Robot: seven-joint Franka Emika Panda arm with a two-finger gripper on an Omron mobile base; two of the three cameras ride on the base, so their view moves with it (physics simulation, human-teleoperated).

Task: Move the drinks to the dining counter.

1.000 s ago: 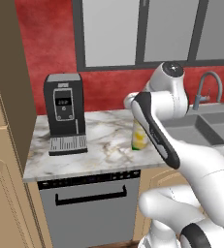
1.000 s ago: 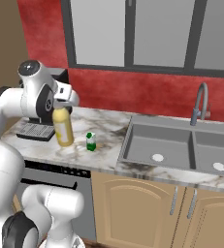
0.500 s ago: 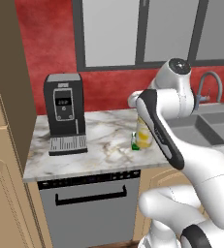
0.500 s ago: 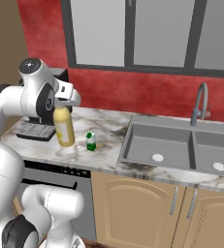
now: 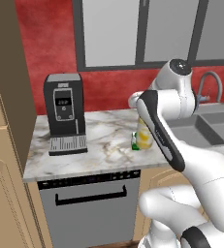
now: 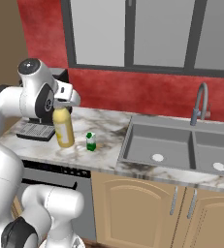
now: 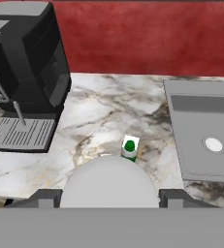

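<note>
Yellow bottle (image 6: 63, 128), centre left of the right base view, hangs above the worktop (image 6: 106, 130), its white cap pinched by the gripper (image 6: 61, 104). Green carton (image 6: 90, 142) stands beside it. Judged: first drink lifted, none delivered.

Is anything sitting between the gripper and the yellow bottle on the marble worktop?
Nothing visible does. The gripper sits directly over the yellow bottle, whose white cap fills the space between the fingers in the hand view. The green-and-white carton stands apart beside it.
</note>
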